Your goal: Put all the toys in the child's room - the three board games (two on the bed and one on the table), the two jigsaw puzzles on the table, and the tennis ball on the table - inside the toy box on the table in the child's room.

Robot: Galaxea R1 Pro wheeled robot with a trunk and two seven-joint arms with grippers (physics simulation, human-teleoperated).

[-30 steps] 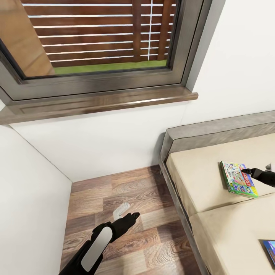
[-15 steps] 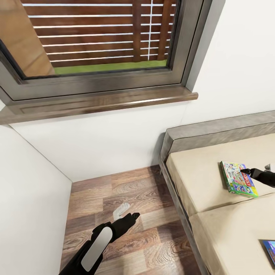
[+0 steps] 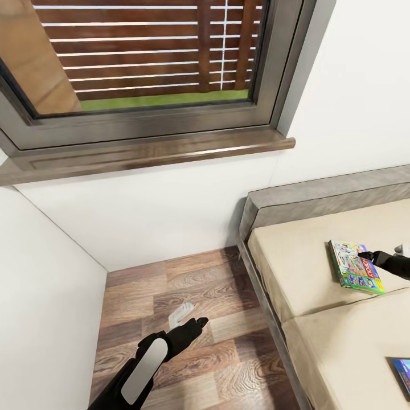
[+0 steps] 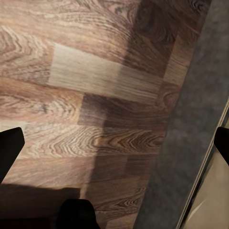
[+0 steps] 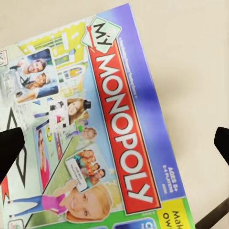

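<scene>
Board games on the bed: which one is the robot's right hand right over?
The Monopoly box, white and green with a red banner. The right gripper hangs over it with fingers spread. The blue game lies apart, at the picture's corner.

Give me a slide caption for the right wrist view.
Open right gripper poised over the Monopoly board game lying flat on the beige bed.

Monopoly box (image 3: 356, 266) on bed (image 3: 296, 267) at right — second box (image 3: 402, 373) nearer, seemingly also on bed.
</scene>
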